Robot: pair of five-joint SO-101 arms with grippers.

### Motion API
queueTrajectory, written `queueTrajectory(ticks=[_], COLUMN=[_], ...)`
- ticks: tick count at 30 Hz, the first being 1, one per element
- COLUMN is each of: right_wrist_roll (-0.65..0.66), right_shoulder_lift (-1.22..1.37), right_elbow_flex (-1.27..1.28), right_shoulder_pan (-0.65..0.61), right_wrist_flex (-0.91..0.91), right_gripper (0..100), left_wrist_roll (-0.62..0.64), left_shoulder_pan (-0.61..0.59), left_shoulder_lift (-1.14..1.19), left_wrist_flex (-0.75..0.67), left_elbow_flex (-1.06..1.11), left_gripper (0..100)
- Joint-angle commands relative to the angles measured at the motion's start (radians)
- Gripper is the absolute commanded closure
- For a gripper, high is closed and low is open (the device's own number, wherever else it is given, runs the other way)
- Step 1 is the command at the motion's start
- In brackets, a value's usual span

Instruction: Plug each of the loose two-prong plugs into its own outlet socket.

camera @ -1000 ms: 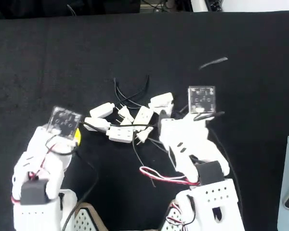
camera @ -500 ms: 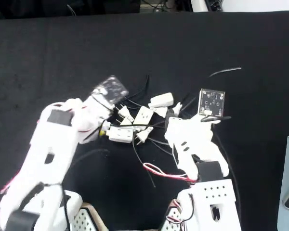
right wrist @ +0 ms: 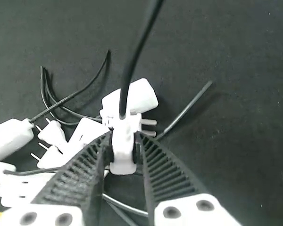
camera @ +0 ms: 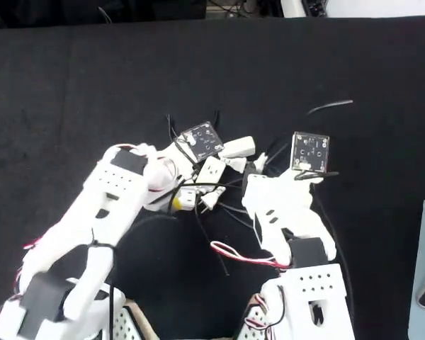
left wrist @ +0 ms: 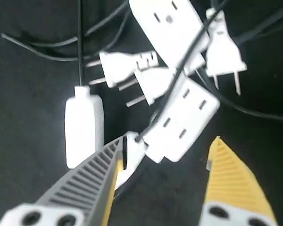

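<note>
Near view: my right claw (right wrist: 122, 135) is clamped on one plug (right wrist: 122, 157), while my left claw (left wrist: 167, 141) gapes around an outlet block (left wrist: 181, 115) in the pile on the table. Beyond, black cords (left wrist: 79, 47) cross the sockets. I judge a pull may drag neighbours or snag prongs.

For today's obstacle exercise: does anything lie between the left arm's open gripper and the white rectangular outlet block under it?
Yes. A thin black cord runs diagonally across the socket face of the white rectangular outlet block, between it and the left gripper. Nothing else visible intervenes.
</note>
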Motion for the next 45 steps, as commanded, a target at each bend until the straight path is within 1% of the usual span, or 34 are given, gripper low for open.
queueTrajectory(ticks=[1, 6, 11, 13, 18, 21, 23, 25, 28, 30, 34, 35, 38, 42, 45], right_wrist_roll=[-0.012, -0.012, -0.012, -0.012, -0.012, -0.012, -0.012, -0.012, -0.012, -0.012, -0.012, -0.012, -0.011, -0.005, -0.002], right_shoulder_lift=[-0.013, -0.013, -0.013, -0.013, -0.013, -0.013, -0.013, -0.013, -0.013, -0.013, -0.013, -0.013, -0.012, -0.012, -0.012], right_elbow_flex=[-0.01, -0.01, -0.01, -0.01, -0.01, -0.01, -0.01, -0.01, -0.01, -0.01, -0.01, -0.01, -0.008, -0.001, -0.012], right_shoulder_pan=[0.009, 0.009, 0.009, 0.009, 0.009, 0.009, 0.008, 0.008, 0.008, 0.008, 0.006, 0.005, -0.023, -0.041, -0.041], right_wrist_flex=[-0.021, -0.021, -0.021, -0.021, -0.021, -0.02, -0.02, -0.02, -0.02, -0.02, -0.02, -0.02, -0.017, -0.02, -0.02], right_gripper=[98.6, 98.6, 98.6, 98.6, 98.6, 98.6, 98.6, 98.6, 98.6, 98.6, 98.6, 98.6, 98.6, 98.6, 98.6], left_wrist_roll=[-0.009, -0.009, -0.005, -0.005, -0.003, -0.003, 0.023, 0.08, 0.137, 0.144, 0.149, 0.169, 0.193, 0.193, 0.198], left_shoulder_pan=[0.005, 0.002, 0.002, -0.012, -0.059, -0.088, -0.107, -0.125, -0.145, -0.145, -0.173, -0.186, -0.222, -0.231, -0.239], left_shoulder_lift=[0.127, 0.293, 0.35, 0.336, 0.275, 0.219, 0.173, 0.126, 0.069, 0.043, 0.005, -0.011, -0.086, -0.238, -0.348], left_wrist_flex=[-0.048, -0.049, -0.055, -0.049, -0.048, -0.048, -0.048, -0.048, -0.049, -0.052, -0.048, -0.048, -0.04, 0.078, 0.135], left_elbow_flex=[-0.051, -0.139, -0.173, -0.165, -0.116, -0.045, 0.008, 0.059, 0.133, 0.177, 0.222, 0.222, 0.206, 0.177, 0.183], left_gripper=[71, 72, 72, 74, 86, 91, 93, 94, 93, 90, 74, 71, 70, 69, 70])
